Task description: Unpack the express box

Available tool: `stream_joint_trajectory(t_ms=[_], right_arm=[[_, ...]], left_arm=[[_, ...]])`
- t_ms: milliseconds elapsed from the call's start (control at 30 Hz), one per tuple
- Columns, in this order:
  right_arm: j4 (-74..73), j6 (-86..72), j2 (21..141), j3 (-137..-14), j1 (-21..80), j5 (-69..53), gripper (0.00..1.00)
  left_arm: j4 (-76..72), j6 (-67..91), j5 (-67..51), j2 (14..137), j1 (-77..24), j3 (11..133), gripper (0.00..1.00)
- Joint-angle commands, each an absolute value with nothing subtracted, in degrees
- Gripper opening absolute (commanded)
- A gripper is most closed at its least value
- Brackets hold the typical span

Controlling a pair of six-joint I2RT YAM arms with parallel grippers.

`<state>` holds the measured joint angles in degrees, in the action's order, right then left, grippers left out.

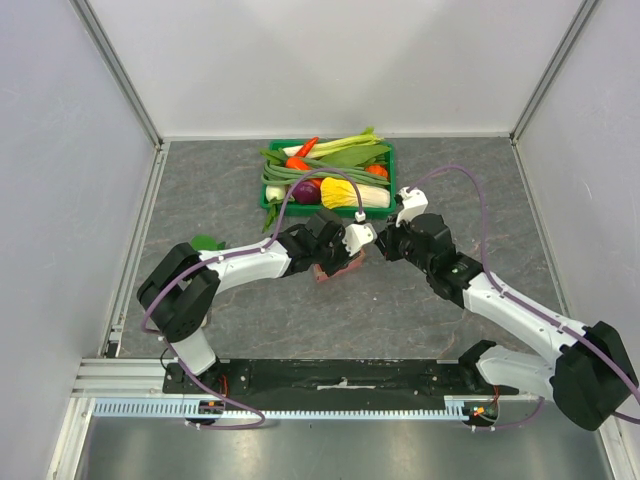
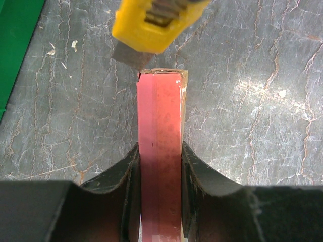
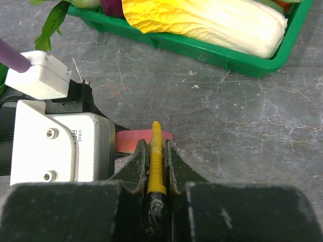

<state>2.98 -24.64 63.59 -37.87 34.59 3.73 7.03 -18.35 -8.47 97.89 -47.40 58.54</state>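
Observation:
The express box (image 1: 335,268), a thin pink cardboard box, stands on edge on the grey table in front of the green crate. My left gripper (image 1: 347,252) is shut on it; in the left wrist view the fingers (image 2: 121,169) clamp both flat faces of the box (image 2: 159,108). My right gripper (image 1: 386,244) is shut on a yellow utility knife (image 3: 156,151). The knife (image 2: 151,22) hangs over the box's far end, its grey blade (image 2: 131,56) right at the top corner. A strip of the box (image 3: 128,139) shows behind the knife tip.
A green crate (image 1: 390,160) of vegetables stands just behind the grippers, with a cabbage (image 3: 212,20) near its front wall (image 3: 202,50). The left wrist camera housing (image 3: 60,146) sits close beside the right fingers. Grey walls enclose the table.

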Motion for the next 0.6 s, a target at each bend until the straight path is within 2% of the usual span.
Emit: stream_joint_trajectory(t_ms=[0, 567], right_arm=[[4.6, -24.5, 64.2, -38.6, 34.5, 1.7, 0.0], [3.6, -23.1, 63.2, -37.8, 34.4, 3.8, 0.0]], left_arm=[[18.8, -20.7, -6.7, 102.1, -47.8, 55.4, 0.04], [18.8, -20.6, -6.6, 102.1, -47.9, 55.3, 0.03]])
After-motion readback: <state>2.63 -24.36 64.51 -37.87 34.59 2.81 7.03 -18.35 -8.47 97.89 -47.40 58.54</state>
